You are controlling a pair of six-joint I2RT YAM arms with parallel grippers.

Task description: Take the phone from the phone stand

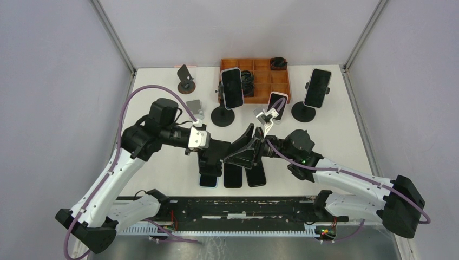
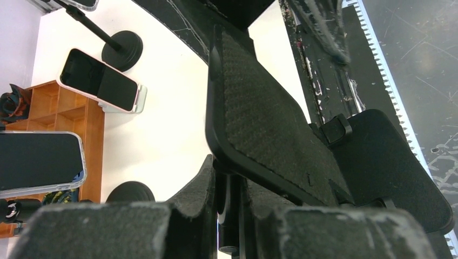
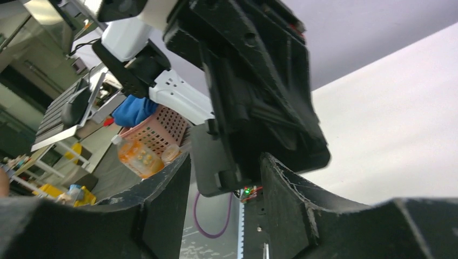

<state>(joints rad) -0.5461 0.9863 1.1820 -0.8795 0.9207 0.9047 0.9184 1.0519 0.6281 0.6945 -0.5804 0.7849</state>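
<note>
black phone stand (image 1: pixel 242 147) held above mid desk (image 1: pixel 162 108), between both arms.
left jaws clenched on its left end; right jaws straddle its slab, grip cannot be told. its phone is indistinct against it. three phones (image 1: pixel 233 176) lie flat just nearer.

Bare table (image 1: pixel 346 135) open at both sides — at the back, phones on stands (image 1: pixel 317 88) and the orange tray (image 1: pixel 254 60) block passage.
</note>
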